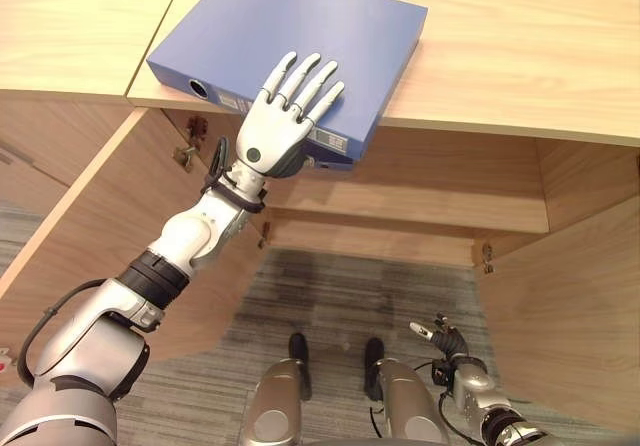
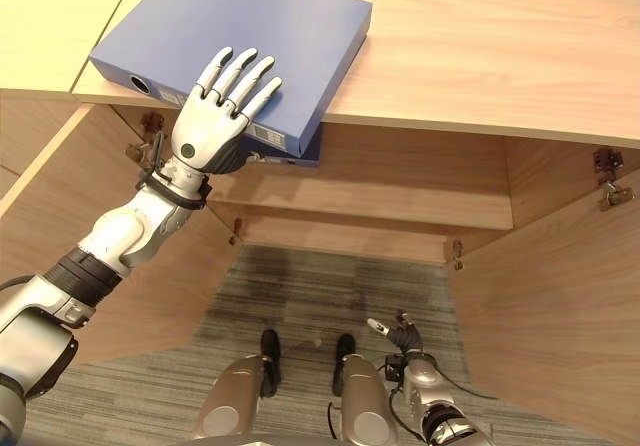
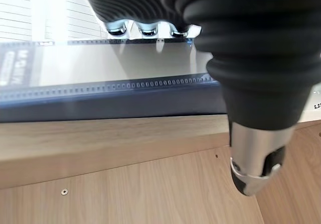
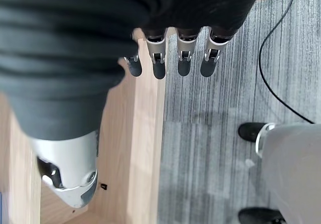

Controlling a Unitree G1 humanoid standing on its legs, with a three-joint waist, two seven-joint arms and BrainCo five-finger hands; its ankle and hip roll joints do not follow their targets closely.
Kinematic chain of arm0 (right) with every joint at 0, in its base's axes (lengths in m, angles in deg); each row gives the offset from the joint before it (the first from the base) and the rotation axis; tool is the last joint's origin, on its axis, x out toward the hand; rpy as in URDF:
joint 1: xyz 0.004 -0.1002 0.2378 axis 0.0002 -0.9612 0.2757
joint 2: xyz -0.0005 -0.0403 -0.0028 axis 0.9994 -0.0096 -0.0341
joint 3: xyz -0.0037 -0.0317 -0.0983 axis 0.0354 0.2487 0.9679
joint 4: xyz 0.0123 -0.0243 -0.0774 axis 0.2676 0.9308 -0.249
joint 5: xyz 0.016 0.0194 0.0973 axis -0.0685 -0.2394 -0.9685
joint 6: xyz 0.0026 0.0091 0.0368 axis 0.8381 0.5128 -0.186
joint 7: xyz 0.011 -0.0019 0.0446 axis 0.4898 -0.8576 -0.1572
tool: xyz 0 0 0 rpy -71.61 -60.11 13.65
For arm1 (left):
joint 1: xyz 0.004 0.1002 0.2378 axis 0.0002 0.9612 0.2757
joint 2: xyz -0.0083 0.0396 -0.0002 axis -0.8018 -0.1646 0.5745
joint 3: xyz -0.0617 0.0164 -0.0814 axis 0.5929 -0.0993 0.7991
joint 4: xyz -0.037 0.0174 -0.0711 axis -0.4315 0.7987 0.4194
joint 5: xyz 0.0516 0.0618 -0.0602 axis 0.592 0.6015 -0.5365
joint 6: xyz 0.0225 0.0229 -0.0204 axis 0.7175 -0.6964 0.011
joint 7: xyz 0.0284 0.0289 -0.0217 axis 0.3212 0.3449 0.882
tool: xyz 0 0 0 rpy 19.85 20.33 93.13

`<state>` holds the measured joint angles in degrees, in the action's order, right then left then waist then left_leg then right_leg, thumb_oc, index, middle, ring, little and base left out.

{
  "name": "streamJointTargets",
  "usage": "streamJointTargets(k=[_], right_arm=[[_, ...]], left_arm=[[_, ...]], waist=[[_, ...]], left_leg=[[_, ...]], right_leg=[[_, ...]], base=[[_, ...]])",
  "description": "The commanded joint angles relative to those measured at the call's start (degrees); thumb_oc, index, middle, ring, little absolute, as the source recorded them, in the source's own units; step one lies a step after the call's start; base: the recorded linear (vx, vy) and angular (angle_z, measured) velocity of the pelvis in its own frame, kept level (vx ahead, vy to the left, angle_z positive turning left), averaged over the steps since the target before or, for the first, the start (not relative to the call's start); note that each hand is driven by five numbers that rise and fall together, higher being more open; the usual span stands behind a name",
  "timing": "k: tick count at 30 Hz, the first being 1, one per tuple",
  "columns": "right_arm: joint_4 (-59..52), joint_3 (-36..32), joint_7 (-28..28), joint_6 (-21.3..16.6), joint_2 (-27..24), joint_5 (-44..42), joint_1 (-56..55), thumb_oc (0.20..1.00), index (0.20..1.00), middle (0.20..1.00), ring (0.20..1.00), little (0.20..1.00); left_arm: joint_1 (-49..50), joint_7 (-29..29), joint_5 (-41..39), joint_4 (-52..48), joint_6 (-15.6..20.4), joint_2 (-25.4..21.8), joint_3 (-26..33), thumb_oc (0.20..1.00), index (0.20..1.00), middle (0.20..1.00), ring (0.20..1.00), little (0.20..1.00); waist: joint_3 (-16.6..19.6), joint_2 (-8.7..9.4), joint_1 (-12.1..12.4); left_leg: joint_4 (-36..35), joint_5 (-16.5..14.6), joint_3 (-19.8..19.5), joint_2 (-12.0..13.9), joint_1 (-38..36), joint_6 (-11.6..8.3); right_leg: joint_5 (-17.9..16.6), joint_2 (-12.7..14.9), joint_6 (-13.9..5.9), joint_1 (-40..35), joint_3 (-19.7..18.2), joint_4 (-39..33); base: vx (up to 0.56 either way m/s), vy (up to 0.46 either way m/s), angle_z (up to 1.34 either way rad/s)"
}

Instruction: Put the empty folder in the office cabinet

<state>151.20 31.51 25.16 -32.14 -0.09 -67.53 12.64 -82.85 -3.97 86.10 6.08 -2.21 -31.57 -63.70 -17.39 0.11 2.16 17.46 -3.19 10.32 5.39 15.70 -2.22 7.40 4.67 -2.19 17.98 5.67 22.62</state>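
Note:
A blue folder (image 1: 300, 26) lies flat on the wooden cabinet top (image 1: 520, 46), one corner jutting past the front edge. My left hand (image 1: 275, 136) rests on that near corner, fingers straight and spread on the cover, so it is open. In the left wrist view the folder's edge (image 3: 100, 101) sits on the wood, and the thumb (image 3: 256, 153) hangs free below the edge. My right hand (image 1: 445, 341) is low by the floor at the lower right, fingers (image 4: 183, 58) relaxed and holding nothing.
Below the top the cabinet stands open, with another blue folder on the shelf (image 1: 420, 191) inside. Its left door (image 1: 90, 226) swings out beside my left arm, and the right door (image 1: 570, 306) stands out near my right hand. Grey striped carpet (image 1: 340, 286) lies in front.

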Motion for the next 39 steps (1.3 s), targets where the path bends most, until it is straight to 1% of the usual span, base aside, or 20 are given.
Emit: streamJointTargets(k=[1, 8, 18, 19, 20, 35, 38, 39], right_arm=[[-0.98, 0.55, -0.19, -1.71, -0.05, -2.64, 0.27, 1.000, 1.000, 1.000, 1.000, 1.000], [-0.85, 0.61, -0.63, -1.59, -0.14, -2.85, -0.20, 1.000, 1.000, 1.000, 1.000, 1.000], [-0.61, 0.33, -0.71, -1.44, -0.03, -2.87, -0.41, 1.000, 1.000, 1.000, 1.000, 1.000], [-0.67, 0.36, -0.69, -1.46, -0.02, -2.84, -0.42, 1.000, 1.000, 1.000, 1.000, 1.000], [-0.73, 0.37, -0.60, -1.45, -0.04, -2.81, -0.45, 1.000, 1.000, 1.000, 1.000, 1.000], [-0.55, -0.17, -0.36, -1.61, 0.32, -3.09, -0.46, 1.000, 1.000, 1.000, 1.000, 1.000], [-0.62, -0.20, -0.36, -1.68, 0.30, -3.18, -0.33, 1.000, 1.000, 1.000, 1.000, 1.000], [-0.57, -0.33, -0.15, -1.77, 0.14, -3.25, -0.28, 1.000, 1.000, 1.000, 1.000, 1.000]], left_arm=[[-6.01, 0.15, 1.02, 1.80, -1.68, 1.60, -0.62, 1.000, 1.000, 1.000, 1.000, 1.000], [-6.56, -0.29, 0.72, 3.37, -1.84, 2.05, -1.18, 1.000, 1.000, 1.000, 1.000, 1.000], [-5.94, -0.28, 0.25, 3.54, -2.25, 2.01, -0.51, 1.000, 1.000, 1.000, 1.000, 1.000], [-5.76, -0.30, 0.23, 3.57, -2.30, 2.11, -0.45, 0.470, 0.470, 0.470, 0.470, 0.470], [-5.62, -0.28, 0.09, 3.59, -2.28, 2.20, -0.40, 0.200, 0.200, 0.200, 0.200, 0.200], [-5.06, 0.23, -0.46, 1.80, -1.93, 1.73, 0.89, 0.200, 0.200, 0.200, 0.200, 0.200], [-5.28, 0.56, -0.85, 1.52, -1.95, 1.53, 1.24, 0.200, 0.200, 0.200, 0.200, 0.200], [-5.42, 0.88, -1.18, 1.18, -2.03, 1.41, 1.66, 0.200, 0.200, 0.200, 0.200, 0.200]], waist=[[-0.06, -0.17, 0.42], [-0.07, 0.10, 0.24], [0.06, 0.26, 0.09], [0.07, 0.24, 0.08], [0.07, 0.24, 0.08], [0.25, 0.16, 0.29], [0.19, 0.15, 0.32], [-0.15, 0.12, 0.39]], left_leg=[[3.39, -4.90, -0.68, 3.58, -1.14, -3.09], [3.32, -4.90, -0.61, 3.71, -1.24, -2.99], [3.57, -5.14, -0.53, 3.79, -1.37, -2.94], [3.60, -5.18, -0.52, 3.81, -1.40, -2.92], [3.64, -5.21, -0.52, 3.82, -1.37, -2.91], [4.74, -5.76, -0.39, 3.92, -1.24, -2.72], [5.85, -6.14, -0.45, 3.98, -0.76, -2.58], [7.90, -7.35, -0.56, 4.20, -0.44, -2.53]], right_leg=[[-2.70, 4.06, -8.69, -0.35, -0.32, -2.13], [-2.55, 4.02, -8.69, -0.46, -0.12, -1.95], [-2.16, 4.08, -8.60, -0.54, -0.07, -1.65], [-2.11, 4.09, -8.56, -0.54, -0.06, -1.59], [-2.11, 4.11, -8.56, -0.52, -0.06, -1.52], [-1.27, 4.11, -8.40, -0.45, 0.06, -0.16], [-0.81, 4.08, -8.22, -0.14, 0.07, 0.72], [0.22, 4.15, -8.12, -0.05, 0.01, 2.32]], base=[[0.00, 0.000, 0.00], [0.00, 0.000, 0.00], [0.01, 0.000, 0.00], [0.03, -0.002, 0.00], [0.04, -0.001, 0.00], [0.00, 0.000, 0.00], [0.00, 0.000, 0.00], [0.00, 0.000, 0.00]])
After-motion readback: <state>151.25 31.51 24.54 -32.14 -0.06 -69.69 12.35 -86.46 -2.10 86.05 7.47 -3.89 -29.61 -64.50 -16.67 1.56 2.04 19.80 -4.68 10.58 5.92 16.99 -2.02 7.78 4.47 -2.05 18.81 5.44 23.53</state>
